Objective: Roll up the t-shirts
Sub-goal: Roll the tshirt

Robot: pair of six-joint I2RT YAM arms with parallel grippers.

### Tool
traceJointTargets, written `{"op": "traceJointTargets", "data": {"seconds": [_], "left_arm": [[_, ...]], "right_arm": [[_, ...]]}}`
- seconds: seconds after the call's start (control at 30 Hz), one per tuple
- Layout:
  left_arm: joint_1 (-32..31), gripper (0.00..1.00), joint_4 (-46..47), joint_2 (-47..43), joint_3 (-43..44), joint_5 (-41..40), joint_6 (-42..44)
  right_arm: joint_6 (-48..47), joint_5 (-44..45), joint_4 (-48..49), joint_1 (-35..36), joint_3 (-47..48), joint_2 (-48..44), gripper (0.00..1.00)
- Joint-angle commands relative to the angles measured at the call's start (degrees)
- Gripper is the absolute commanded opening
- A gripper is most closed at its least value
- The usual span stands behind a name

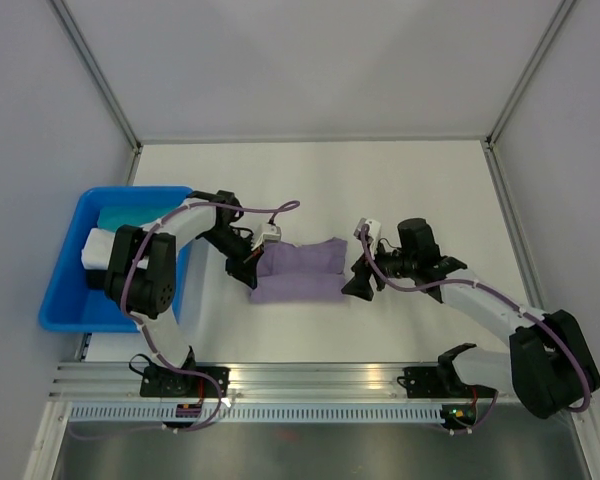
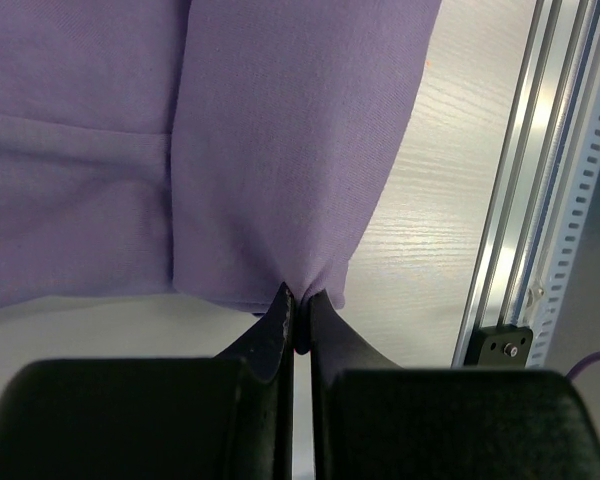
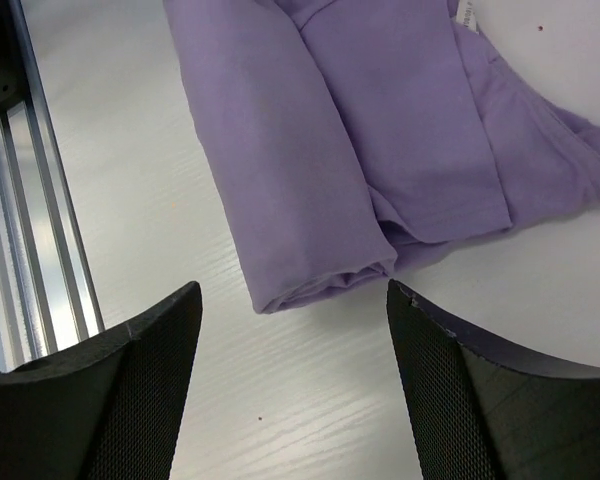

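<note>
Lavender t-shirt [image 1: 298, 270] partly rolled; left jaws clamped on its edge, right jaws apart. Risk: thin fabric slips, roll loosens.

You have one lavender t-shirt [image 1: 298, 270] on one white desk [image 1: 310, 180]. There are two robot arms, a left arm [image 1: 150, 270] and a right arm [image 1: 490, 305]. Each carries one end effector, so two in all: the left end effector [image 1: 251, 272] and the right end effector [image 1: 358, 285]. One blue bin [image 1: 65, 295] holds three items, one white cloth [image 1: 98, 248], one teal cloth [image 1: 130, 215] and one black cloth.
</note>
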Motion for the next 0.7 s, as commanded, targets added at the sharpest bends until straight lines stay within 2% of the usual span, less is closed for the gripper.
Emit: {"op": "traceJointTargets", "data": {"seconds": [0.0,0.13,0.27,0.3,0.33,0.37,0.43,0.47,0.6,0.63,0.67], "left_arm": [[0.31,0.02,-1.43,0.82,2.28,2.74,3.81],[0.39,0.02,-1.60,1.00,2.72,2.74,3.54],[0.39,0.02,-1.69,0.91,2.55,2.56,3.46],[0.39,0.02,-1.69,0.82,2.55,2.48,3.54],[0.39,0.02,-1.69,0.73,2.46,2.48,3.54],[0.48,0.02,-1.78,0.73,2.46,2.39,3.63],[0.57,0.02,-2.30,0.56,2.46,2.56,3.63],[0.66,0.02,-2.65,0.47,2.46,2.74,4.50],[1.10,0.02,-4.85,-0.67,1.67,2.91,6.26],[1.18,0.02,-5.20,-0.85,1.41,2.92,6.53],[1.36,0.02,-5.47,-0.94,1.23,2.92,6.70]], "right_arm": [[-3.71,-2.28,8.77,1.84,-2.24,0.35,0.80],[-4.61,2.65,12.27,5.54,-1.89,3.61,0.80],[-1.88,2.14,16.50,6.33,-1.98,5.45,0.80],[-1.26,1.26,16.42,6.42,-1.98,6.41,0.77],[-0.56,-0.66,15.98,6.42,-1.37,7.12,0.73],[1.01,-1.55,13.45,6.51,-0.67,8.08,0.49],[0.25,-3.74,8.71,6.51,1.87,10.46,0.21],[2.67,-3.32,10.42,6.59,1.54,9.94,0.16],[6.28,-2.53,12.11,6.86,0.04,5.82,0.13],[7.09,-2.53,11.85,6.77,0.56,5.90,0.13],[7.35,-2.53,8.37,6.86,1.44,6.77,0.08]]}}
